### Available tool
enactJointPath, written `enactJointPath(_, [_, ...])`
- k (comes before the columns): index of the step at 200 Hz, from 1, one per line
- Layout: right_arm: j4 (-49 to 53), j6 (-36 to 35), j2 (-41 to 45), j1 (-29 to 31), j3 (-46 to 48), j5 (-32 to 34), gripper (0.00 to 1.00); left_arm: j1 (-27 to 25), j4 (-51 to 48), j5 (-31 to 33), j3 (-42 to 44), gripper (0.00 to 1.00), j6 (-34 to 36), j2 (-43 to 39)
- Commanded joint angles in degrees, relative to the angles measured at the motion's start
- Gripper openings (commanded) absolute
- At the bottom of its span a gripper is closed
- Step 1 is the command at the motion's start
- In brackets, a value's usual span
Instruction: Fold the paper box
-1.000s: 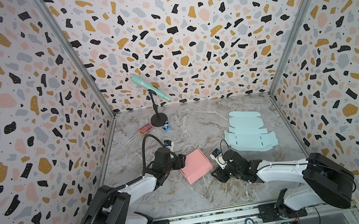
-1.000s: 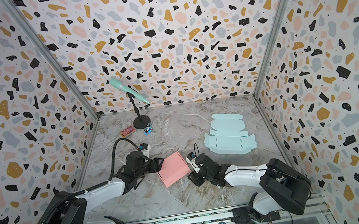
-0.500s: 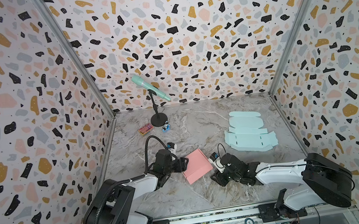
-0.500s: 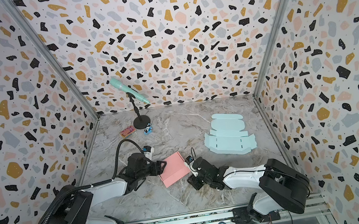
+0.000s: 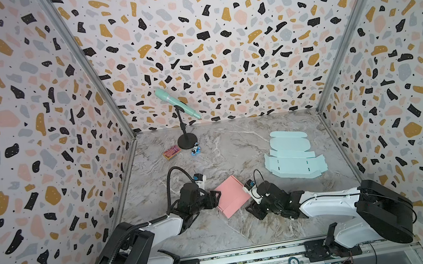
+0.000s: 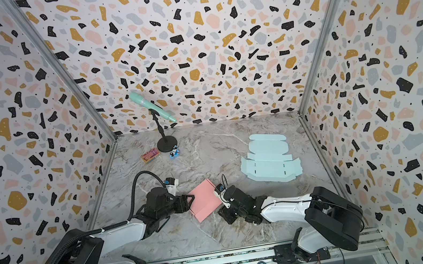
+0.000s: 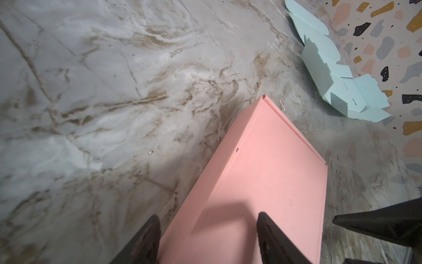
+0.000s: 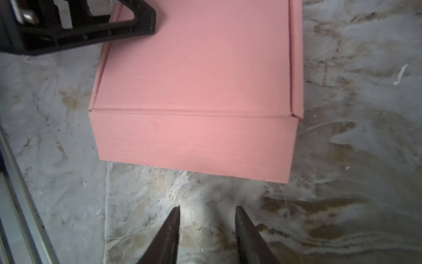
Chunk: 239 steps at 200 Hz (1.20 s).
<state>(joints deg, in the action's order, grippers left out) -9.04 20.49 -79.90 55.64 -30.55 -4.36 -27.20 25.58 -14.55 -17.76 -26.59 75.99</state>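
Left gripper point(image 7: 207, 217) had its jaws apart, straddling a corner of the pink box point(image 5: 232, 195), probably to pin the lid down. Right gripper point(image 8: 207, 209) was spread too, empty, just short of the box's side wall. Box sat closed on the table point(image 5: 235, 146) between them and looked pretty much folded.

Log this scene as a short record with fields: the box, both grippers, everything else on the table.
pink box: folded shut, lying flat on the marble table, centre front
left gripper: open, jaws straddling the box's left edge; contact unclear
right gripper: open, nothing between the jaws, just short of the box's side wall
flat blue blanks: unfolded, right rear, apart from the pink box
microphone: tilted on its stand, left rear
beside stand: card packet, blue toy
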Motion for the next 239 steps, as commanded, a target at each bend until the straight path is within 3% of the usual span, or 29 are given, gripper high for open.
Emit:
enactJointPath(1, [1.8,-0.2,1.0,0.9,-2.2,1.3,0.41,-1.4,3.6,-0.3,1.7,0.67,-2.0,-1.3])
enactJointPath(131, [2.6,-0.3,-1.3,4.1,-3.7,3.6,0.31,-6.9,5.0,2.5,5.1,0.61,-5.5,-5.5])
enactJointPath(239, [1.1,-0.3,-5.5,5.0,-5.3,3.5,0.3,-9.7,6.0,4.2,6.6,0.55,-7.0,-5.1])
